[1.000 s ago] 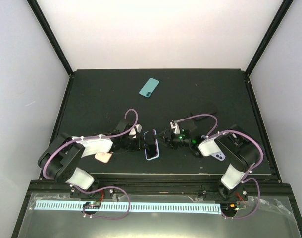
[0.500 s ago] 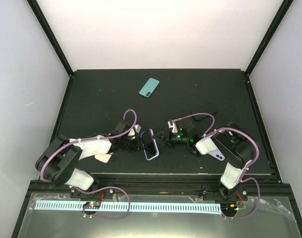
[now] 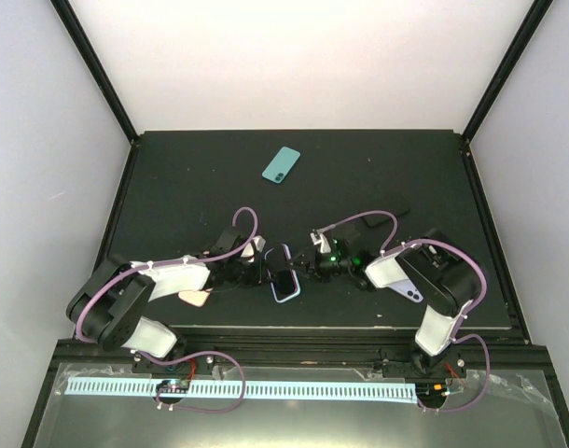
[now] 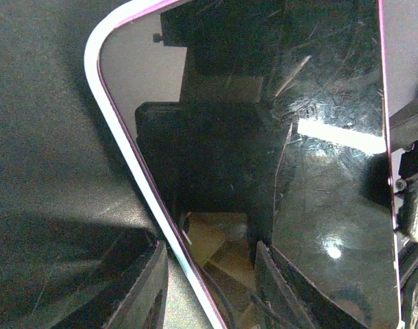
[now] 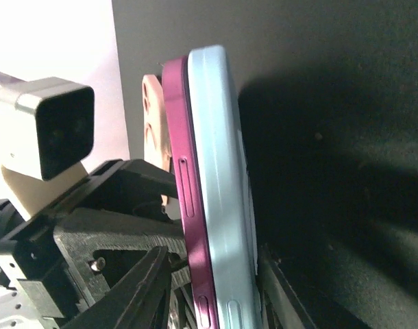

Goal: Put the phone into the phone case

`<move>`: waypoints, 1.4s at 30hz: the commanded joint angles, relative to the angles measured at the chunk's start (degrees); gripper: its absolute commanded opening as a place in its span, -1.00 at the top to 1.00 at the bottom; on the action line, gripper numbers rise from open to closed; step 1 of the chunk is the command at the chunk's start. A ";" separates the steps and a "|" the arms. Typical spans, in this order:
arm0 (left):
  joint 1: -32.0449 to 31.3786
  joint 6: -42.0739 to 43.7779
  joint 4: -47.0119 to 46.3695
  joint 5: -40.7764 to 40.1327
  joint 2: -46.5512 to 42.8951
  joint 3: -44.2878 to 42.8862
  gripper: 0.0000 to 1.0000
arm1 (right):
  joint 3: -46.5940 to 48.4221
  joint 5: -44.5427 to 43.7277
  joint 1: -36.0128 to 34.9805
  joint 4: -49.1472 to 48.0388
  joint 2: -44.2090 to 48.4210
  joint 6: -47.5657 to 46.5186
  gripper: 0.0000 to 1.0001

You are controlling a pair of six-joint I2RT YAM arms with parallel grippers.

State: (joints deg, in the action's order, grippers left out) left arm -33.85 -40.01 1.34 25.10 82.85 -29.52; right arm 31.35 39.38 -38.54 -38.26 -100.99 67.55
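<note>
The teal phone lies flat and alone at the far middle of the mat. The lavender phone case lies near the front right, partly under my right arm. Neither gripper is at them. Both work on a magenta-framed phone in a light blue case. My left gripper stands open astride its pale rim, one finger over the black screen. My right gripper brackets its edge, open, with a gap on the magenta side.
A pink case lies under my left arm near the front edge. A dark flat object lies at the right middle. The mat is bounded by a black frame and white walls.
My right gripper has pushed a little leftward onto the cased phone, and the left arm has shifted slightly. The teal phone and the lavender case have not moved.
</note>
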 commanded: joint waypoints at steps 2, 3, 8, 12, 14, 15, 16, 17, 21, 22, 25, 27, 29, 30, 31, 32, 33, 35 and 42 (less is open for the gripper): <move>-0.95 0.85 -0.49 0.59 -0.78 1.03 0.25 | 1.22 5.36 -1.52 1.56 0.21 -3.03 0.28; -0.96 0.89 -0.39 0.43 -0.85 1.12 0.25 | 0.99 5.29 -1.53 1.51 0.45 -3.22 0.32; -0.90 1.16 -0.04 -0.17 -0.84 1.27 0.22 | 0.17 5.10 -1.48 0.72 1.22 -2.98 0.44; -0.95 1.25 0.57 -0.78 -1.06 1.22 0.10 | -0.38 5.13 -1.53 -0.71 1.39 -2.37 0.65; -0.95 1.32 1.10 -1.50 -1.45 1.13 0.06 | -0.77 4.95 -1.47 -1.45 1.41 -1.89 0.77; -0.95 1.43 1.31 -1.85 -1.65 1.20 0.06 | -0.89 4.86 -1.52 -1.85 1.48 -1.67 0.81; -0.94 1.56 1.59 -2.28 -1.79 1.16 0.05 | -0.94 4.77 -1.50 -2.01 1.50 -1.45 0.83; -0.88 1.74 1.80 -2.57 -1.81 1.13 0.05 | -0.88 4.73 -1.46 -2.11 1.50 -1.31 0.81; -0.89 2.03 2.17 -2.78 -1.31 0.95 0.05 | -0.53 5.09 -1.51 -2.07 2.73 -1.16 0.42; -0.95 1.96 2.03 -2.78 -1.17 1.08 0.06 | -0.39 4.91 -1.51 -1.29 3.29 -1.54 0.39; -0.94 1.95 1.91 -2.82 -0.95 1.06 0.07 | 0.08 4.41 -1.46 1.09 4.06 -2.51 0.44; -0.96 1.80 1.76 -2.63 -0.85 1.09 0.08 | 0.40 4.47 -1.49 2.24 3.76 -2.88 0.56; -0.96 1.54 1.50 -2.18 -0.89 1.04 0.08 | 0.63 4.47 -1.48 2.94 3.25 -3.27 0.61; -0.96 1.46 1.48 -1.89 -0.85 0.93 0.08 | 0.71 4.44 -1.53 3.06 3.18 -3.42 0.65; -0.95 1.35 1.47 -1.60 -0.89 0.83 0.08 | 0.77 4.29 -1.46 3.43 3.17 -3.72 0.72; -0.95 1.34 1.45 -1.36 -0.83 0.78 0.08 | 0.92 4.06 -1.52 3.96 3.29 -4.09 0.79; -0.96 1.34 1.52 -1.13 -0.85 0.73 0.08 | 1.09 3.55 -1.52 5.07 3.63 -4.81 0.88; -0.94 1.44 1.61 -1.55 -0.98 0.77 0.09 | 1.86 2.02 -1.48 8.19 4.50 -6.81 0.98; -0.96 1.96 2.22 -3.37 -0.51 0.56 0.11 | 5.49 -0.96 -1.49 18.06 5.12 -11.68 0.42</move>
State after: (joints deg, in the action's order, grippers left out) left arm -34.26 -38.98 1.69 23.55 81.58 -28.75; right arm 34.44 39.33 -39.79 -23.07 -97.12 58.65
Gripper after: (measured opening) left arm 0.446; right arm 0.251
